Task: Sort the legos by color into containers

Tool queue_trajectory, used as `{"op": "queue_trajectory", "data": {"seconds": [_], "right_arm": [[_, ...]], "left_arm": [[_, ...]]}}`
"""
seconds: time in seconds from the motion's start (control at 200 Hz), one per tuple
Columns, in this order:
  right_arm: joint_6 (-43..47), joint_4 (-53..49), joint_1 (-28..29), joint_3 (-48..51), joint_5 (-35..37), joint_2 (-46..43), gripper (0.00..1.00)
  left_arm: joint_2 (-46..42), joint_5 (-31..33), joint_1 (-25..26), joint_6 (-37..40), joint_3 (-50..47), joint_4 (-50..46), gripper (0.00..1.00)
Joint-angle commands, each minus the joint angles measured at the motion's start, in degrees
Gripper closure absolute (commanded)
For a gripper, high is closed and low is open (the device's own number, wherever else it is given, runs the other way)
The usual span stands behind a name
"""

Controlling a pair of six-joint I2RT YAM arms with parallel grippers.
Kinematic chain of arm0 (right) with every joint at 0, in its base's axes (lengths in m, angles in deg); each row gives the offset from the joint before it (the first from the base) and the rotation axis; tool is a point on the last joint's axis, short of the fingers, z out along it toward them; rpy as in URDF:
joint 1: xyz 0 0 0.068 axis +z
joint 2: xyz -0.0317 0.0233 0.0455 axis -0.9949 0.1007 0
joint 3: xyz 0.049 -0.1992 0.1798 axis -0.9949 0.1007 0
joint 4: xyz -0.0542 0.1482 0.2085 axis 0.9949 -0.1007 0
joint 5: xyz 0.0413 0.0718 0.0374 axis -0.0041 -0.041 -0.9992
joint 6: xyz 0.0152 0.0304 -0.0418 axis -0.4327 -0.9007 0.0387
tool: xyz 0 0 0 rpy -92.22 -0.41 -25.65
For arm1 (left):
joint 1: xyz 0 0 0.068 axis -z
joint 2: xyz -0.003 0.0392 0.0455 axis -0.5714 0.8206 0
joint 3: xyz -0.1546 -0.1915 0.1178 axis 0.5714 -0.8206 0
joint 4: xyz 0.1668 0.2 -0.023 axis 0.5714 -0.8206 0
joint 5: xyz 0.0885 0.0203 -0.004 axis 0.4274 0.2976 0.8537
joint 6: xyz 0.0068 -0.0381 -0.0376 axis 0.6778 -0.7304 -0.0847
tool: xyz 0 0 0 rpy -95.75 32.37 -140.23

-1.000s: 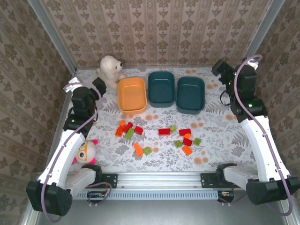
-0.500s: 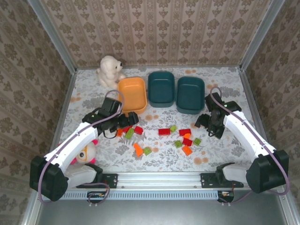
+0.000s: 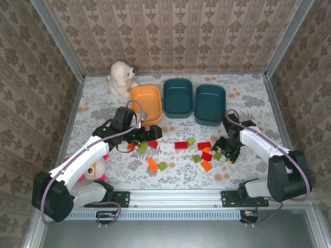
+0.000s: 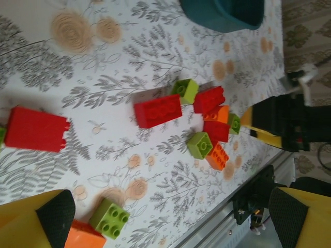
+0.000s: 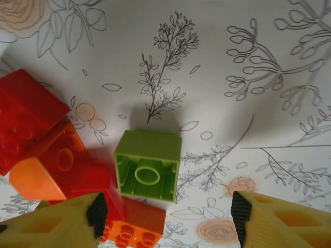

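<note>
Looking from the top external view, the legos lay loose on the worktop, in front of the empty orange tub and two teal tubs. The left gripper hung over the left cluster, and the right gripper sat low beside the right one.

At the left wrist, the left gripper was spread wide and held nothing.

At the right wrist, the right gripper was partly spread and unclenched. A green brick lay hollow side up just ahead, untouched, probably lined up for a pick.
</note>
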State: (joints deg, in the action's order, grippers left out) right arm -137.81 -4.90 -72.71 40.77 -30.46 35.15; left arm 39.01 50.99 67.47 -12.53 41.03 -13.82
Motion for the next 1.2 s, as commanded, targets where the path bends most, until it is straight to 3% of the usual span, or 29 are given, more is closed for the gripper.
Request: {"op": "queue_trajectory", "data": {"seconds": [0.0,0.31,0.625,0.765,0.89,1.195], "right_arm": [[-1.01,3.97,-0.18,0.62,-1.82,1.19,0.34],[-1.58,5.90,-0.24,0.51,-2.24,7.05,0.42],[-2.97,4.36,0.04,-0.41,-1.18,5.18,0.68],[-0.17,-2.41,2.30,-10.58,7.00,-0.96,0.68],[3.92,-5.06,2.44,-22.09,11.33,1.17,0.68],[8.62,-2.22,0.42,-46.19,13.54,25.85,0.68]], "left_arm": [[-0.10,-0.57,1.18,1.77,2.68,2.44,0.00],[2.94,0.80,3.14,3.47,6.50,0.62,0.00],[3.75,2.27,3.59,3.61,8.56,-0.43,0.00],[3.65,4.41,3.59,2.80,10.69,-0.87,0.00],[4.86,6.23,3.41,1.59,13.91,-0.48,0.00],[12.62,11.90,1.24,1.45,24.97,-5.60,0.00]]}}
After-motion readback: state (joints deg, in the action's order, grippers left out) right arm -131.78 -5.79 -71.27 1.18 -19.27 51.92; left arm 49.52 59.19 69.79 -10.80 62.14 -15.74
